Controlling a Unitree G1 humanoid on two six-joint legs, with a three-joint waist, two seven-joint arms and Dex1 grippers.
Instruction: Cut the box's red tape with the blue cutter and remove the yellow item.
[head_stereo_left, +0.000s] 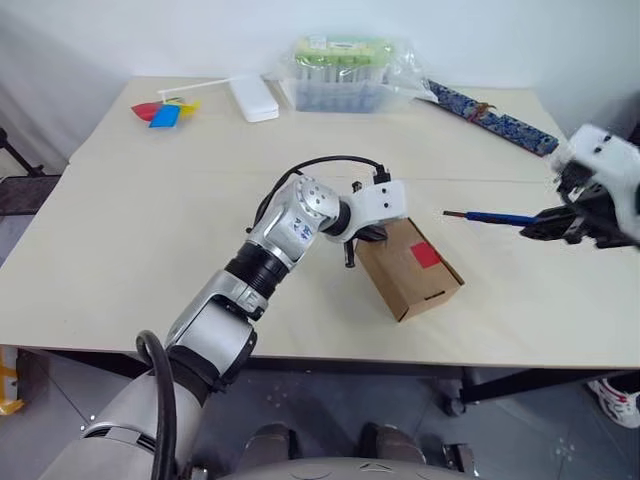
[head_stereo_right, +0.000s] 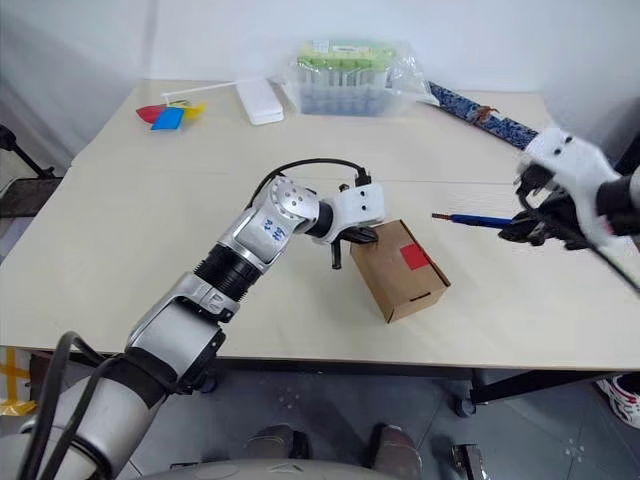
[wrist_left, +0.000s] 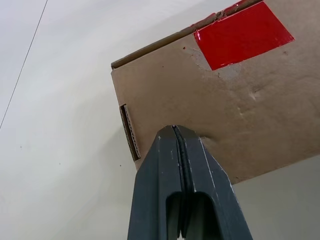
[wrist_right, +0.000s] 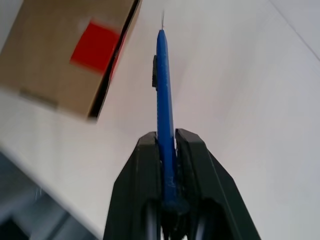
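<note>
The brown box (head_stereo_left: 415, 275) lies near the table's front edge, with the red tape (head_stereo_left: 426, 254) on its top face by the flap seam. My left gripper (head_stereo_left: 362, 243) is shut with nothing in it, and its joined fingertips (wrist_left: 174, 131) press on the box's top near its left end. To the right of the box, my right gripper (head_stereo_left: 545, 225) hangs above the table, shut on the blue cutter (head_stereo_left: 490, 216). The cutter's dark tip points left toward the box and stays apart from it. The yellow item is in view at the lower left, off the table.
At the table's back stand a plastic-wrapped green-topped container (head_stereo_left: 345, 72), a flat white case (head_stereo_left: 253, 99) and a paper pinwheel (head_stereo_left: 165, 111). A long blue patterned strip (head_stereo_left: 490, 117) lies at the back right. The table's front edge (head_stereo_left: 330, 352) runs just below the box.
</note>
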